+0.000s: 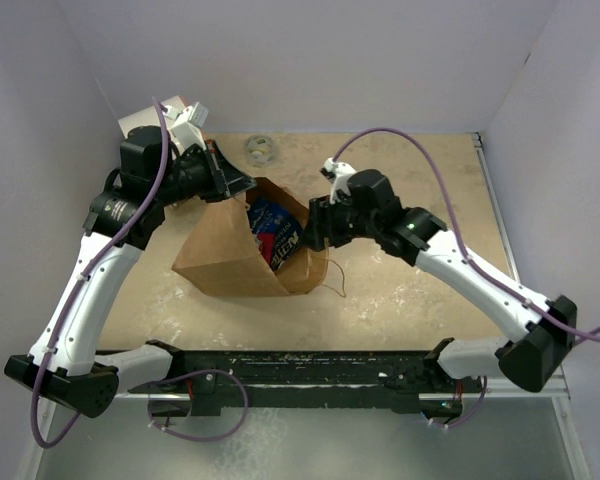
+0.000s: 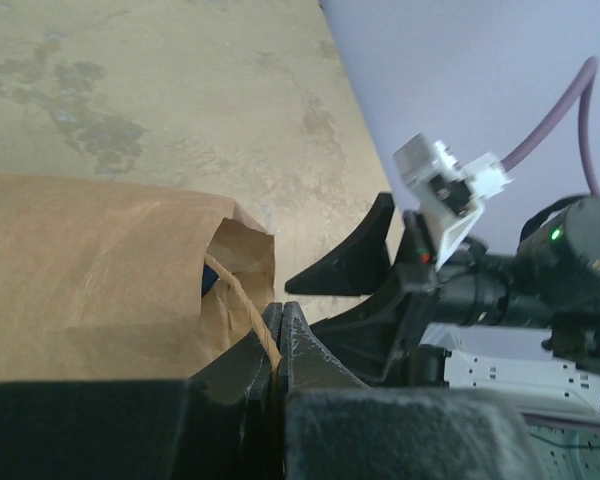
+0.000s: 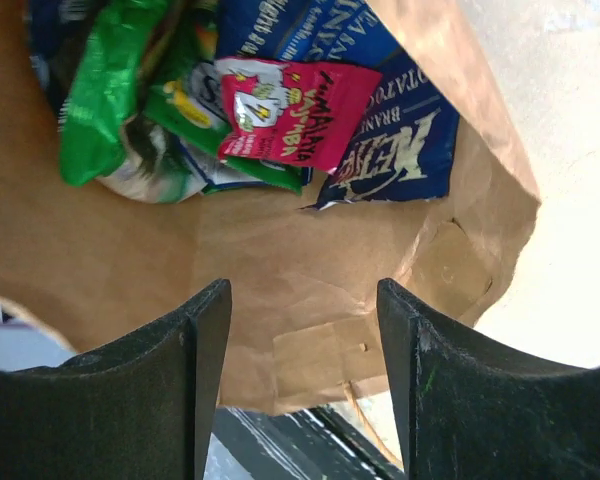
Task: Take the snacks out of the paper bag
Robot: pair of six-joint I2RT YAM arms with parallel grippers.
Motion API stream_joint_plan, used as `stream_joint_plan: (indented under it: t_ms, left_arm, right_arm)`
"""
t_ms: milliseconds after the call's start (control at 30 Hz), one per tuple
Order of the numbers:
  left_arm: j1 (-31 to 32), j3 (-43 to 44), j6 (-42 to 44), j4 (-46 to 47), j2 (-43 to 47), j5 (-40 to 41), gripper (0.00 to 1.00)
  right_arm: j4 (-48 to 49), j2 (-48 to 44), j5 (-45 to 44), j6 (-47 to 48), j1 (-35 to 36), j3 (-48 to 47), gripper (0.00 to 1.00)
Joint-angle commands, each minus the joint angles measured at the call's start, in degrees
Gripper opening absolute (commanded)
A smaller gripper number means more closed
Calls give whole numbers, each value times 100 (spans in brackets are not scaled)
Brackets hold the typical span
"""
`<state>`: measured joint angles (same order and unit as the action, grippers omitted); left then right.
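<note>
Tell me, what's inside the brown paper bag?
Snack packets lie in the paper bag: a blue Kettle packet, green packets, and a red packet on top of them. Whatever lies beneath them is covered.

Bright even light, soft shadows, sharp

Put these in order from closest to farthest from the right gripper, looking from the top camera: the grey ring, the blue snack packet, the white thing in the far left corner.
Starting from the right gripper:
1. Blue snack packet, inside the paper bag, just to its left.
2. Grey ring, up by the back wall.
3. White thing, far left corner, behind the left arm.
</note>
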<state>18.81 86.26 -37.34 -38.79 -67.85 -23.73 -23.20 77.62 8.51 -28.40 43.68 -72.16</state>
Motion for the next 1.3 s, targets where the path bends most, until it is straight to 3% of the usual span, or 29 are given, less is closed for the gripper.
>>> stream_joint_plan:
  t_ms: [0, 233, 400, 600, 867, 1033, 1267]
  left_arm:
    - [-234, 266, -267, 23, 3, 106, 0]
    - [-394, 635, -572, -438, -188, -206, 0]
    - [-406, 695, -716, -509, -110, -306, 0]
    - [-426, 619, -731, -604, 4, -294, 0]
    - [-433, 554, -768, -725, 3, -406, 0]
    - [-439, 620, -714, -779, -66, -457, 0]
    - [-452, 785, -656, -921, -164, -431, 0]
  right_arm:
    - [236, 94, -937, -1191, 136, -256, 63]
    - [958, 273, -1512, -2593, 424, 60, 64]
    - [230, 694, -2258, -3571, 750, -343, 57]
    - [-3, 745, -2742, -4418, 1123, -42, 55]
    - [59, 856, -3264, -4799, 1134, 156, 52]
    - [699, 956, -3276, -4808, 1116, 360, 52]
    - [793, 1370, -3131, -4933, 1107, 152, 51]
